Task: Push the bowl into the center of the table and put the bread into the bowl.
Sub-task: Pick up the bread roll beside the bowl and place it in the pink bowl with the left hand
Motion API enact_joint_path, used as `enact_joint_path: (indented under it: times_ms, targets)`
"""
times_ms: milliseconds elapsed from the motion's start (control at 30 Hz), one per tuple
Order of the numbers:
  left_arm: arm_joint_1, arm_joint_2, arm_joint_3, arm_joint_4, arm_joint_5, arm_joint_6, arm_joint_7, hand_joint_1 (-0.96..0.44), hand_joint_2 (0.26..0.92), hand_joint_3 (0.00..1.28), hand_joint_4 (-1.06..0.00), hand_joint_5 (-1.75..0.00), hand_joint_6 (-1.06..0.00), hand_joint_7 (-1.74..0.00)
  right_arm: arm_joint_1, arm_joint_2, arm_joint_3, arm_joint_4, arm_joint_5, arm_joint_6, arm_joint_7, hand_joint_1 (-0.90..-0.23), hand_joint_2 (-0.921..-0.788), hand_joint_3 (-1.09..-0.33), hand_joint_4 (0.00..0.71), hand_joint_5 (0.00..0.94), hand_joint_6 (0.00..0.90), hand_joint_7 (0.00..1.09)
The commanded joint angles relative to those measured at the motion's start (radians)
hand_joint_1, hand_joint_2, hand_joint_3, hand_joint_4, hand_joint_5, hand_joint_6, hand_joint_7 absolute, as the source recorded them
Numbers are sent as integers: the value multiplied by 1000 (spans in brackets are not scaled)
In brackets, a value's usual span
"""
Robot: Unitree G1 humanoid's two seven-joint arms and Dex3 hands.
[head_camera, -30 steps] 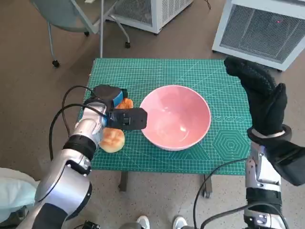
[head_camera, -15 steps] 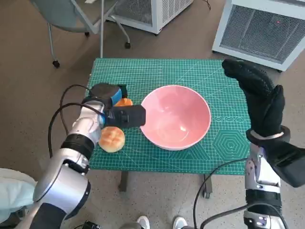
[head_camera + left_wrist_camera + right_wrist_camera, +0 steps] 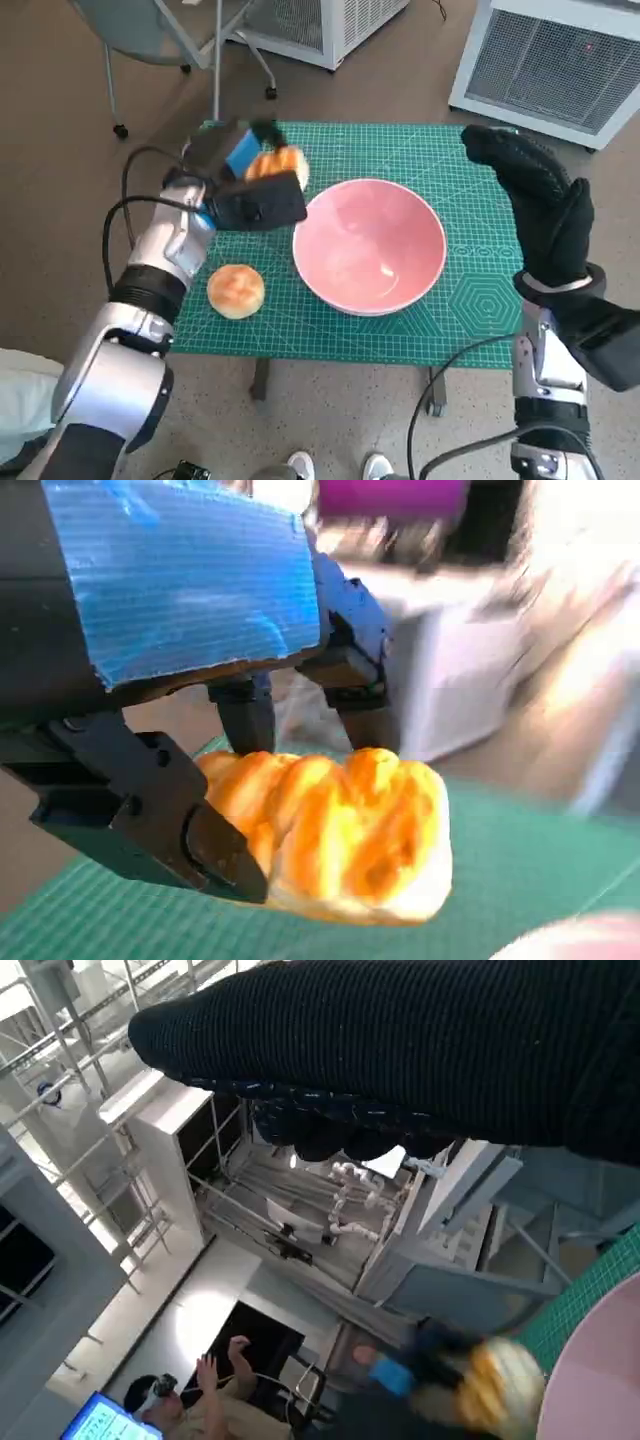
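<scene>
A large pink bowl [image 3: 370, 245] sits near the middle of the green cutting mat [image 3: 340, 145]. My left hand [image 3: 245, 185] holds a golden ridged bread [image 3: 278, 163] lifted above the mat, just left of the bowl's rim; the left wrist view shows the bread [image 3: 340, 830] pinched between the black fingers [image 3: 245, 715]. A second round bun [image 3: 236, 291] lies on the mat at the front left. My right hand [image 3: 545, 215] is raised above the mat's right edge, fingers extended, holding nothing. The pink bowl edge [image 3: 595, 1370] shows in the right wrist view.
A white ventilated cabinet [image 3: 545, 60] stands beyond the table at right, another [image 3: 320, 25] at the back. A chair base with castors [image 3: 150, 60] is at the far left. A person [image 3: 185, 1400] with raised hands sits in the right wrist view.
My left hand has lifted the ridged bread off the mat and carried it up and back, leaving the round bun uncovered. The right hand barely moved.
</scene>
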Motion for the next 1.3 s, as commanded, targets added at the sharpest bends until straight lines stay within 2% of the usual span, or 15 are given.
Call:
enact_joint_path:
  times_ms: [33,233,500,667,900,967,1033,1067,1100,1133,1167,1267,1300]
  targets:
    - [86,15,40,-236,-29,-21,-7,2,918,55,-686,-1127,-666,-1168,28,-2,-1,-1,12,18,12,-575,-921,-687,111,2,-1,429]
    - [183,20,59,-509,-30,-12,-58,2,919,37,-720,-1109,-669,-1146,32,-4,0,-5,10,14,10,-575,-921,-687,111,2,-1,428]
    - [245,-6,67,-671,-62,-32,-144,2,915,23,-762,-1127,-680,-1072,41,-1,2,-15,3,11,3,-576,-921,-688,111,1,-1,425]
    - [267,-27,62,-692,-85,-60,-189,2,914,21,-765,-1150,-693,-1033,46,0,2,-13,4,6,4,-574,-921,-689,110,1,-1,423]
    - [271,-53,42,-641,-96,-125,-230,2,913,20,-770,-1150,-693,-1027,53,0,2,-21,2,7,0,-577,-921,-689,104,0,-1,422]
    - [268,-61,39,-615,-103,-139,-245,2,917,42,-749,-1178,-651,-1062,56,1,1,-23,4,7,1,-576,-921,-690,100,0,-1,418]
    - [265,-67,37,-589,-107,-151,-259,2,919,109,-685,-1240,-552,-1163,57,1,1,-24,4,7,1,-576,-921,-691,98,0,-1,414]
    - [264,-69,37,-578,-108,-156,-265,71,919,133,-648,-1273,-510,-1092,58,1,1,-25,4,8,0,-575,-921,-691,97,0,-1,413]
    - [263,-69,34,-564,-109,-157,-279,172,920,170,-591,-1326,-482,-925,59,1,1,-26,5,9,0,-575,-921,-691,95,0,-1,411]
    - [262,-69,32,-554,-109,-158,-288,139,891,166,-516,-1181,-451,-832,59,2,1,-28,6,9,0,-574,-921,-691,95,0,-1,410]
    - [262,-67,29,-548,-108,-154,-304,71,852,126,-458,-722,-439,-553,60,2,1,-29,5,10,-1,-572,-921,-692,93,0,-1,408]
    - [259,-55,20,-542,-99,-142,-344,-8,823,58,-352,-248,-406,-237,62,2,0,-33,5,12,-3,-571,-921,-692,92,0,-1,406]
    - [255,-46,14,-542,-92,-136,-364,-20,819,50,-334,-199,-400,-201,63,2,-1,-33,4,12,-4,-571,-921,-692,92,0,-1,406]
